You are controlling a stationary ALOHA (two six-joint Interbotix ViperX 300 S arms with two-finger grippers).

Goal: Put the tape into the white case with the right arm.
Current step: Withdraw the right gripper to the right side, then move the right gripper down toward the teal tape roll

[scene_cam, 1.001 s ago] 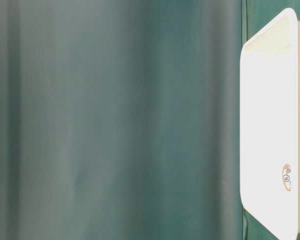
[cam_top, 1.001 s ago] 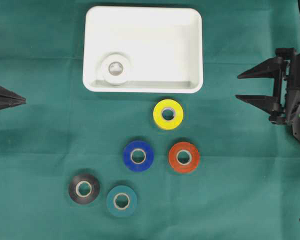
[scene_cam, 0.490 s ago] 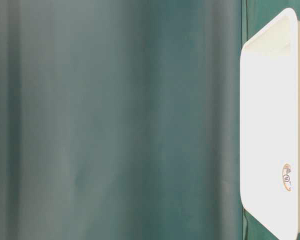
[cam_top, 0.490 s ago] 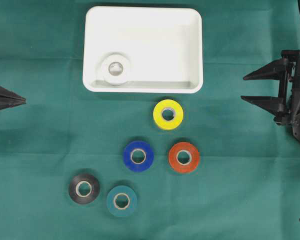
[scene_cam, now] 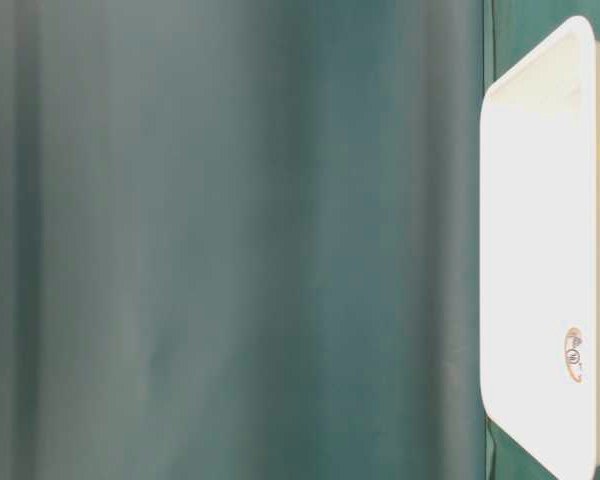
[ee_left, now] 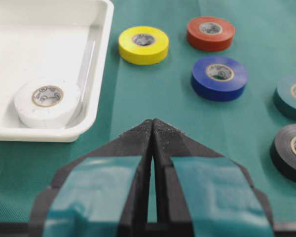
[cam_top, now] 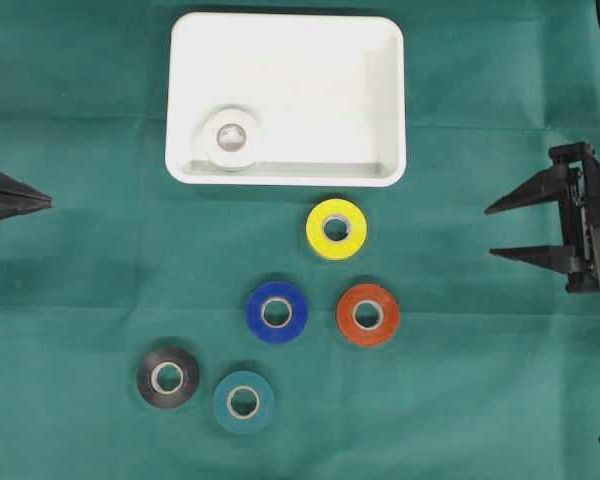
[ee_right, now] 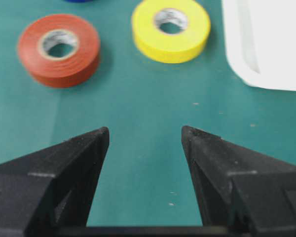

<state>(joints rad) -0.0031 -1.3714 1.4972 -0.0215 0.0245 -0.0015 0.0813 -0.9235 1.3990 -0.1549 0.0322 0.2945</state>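
At 3 o'clock on the table: right gripper, fingers parted to a moderate gap, holding nothing, well apart from every roll. At 9 o'clock: left gripper, fingers pressed together, empty.

White case at 12 o'clock, white tape lying inside near its 7 o'clock corner. Loose on the cloth: yellow tape just below the case, blue tape, red tape, black tape, teal tape.

Risks, as judged: neighbouring roll nudged when reaching for blue or red, which lie close; roll caught on the case rim; slip from a shallow pinch.

Writing: print on roll cores, too small to read.
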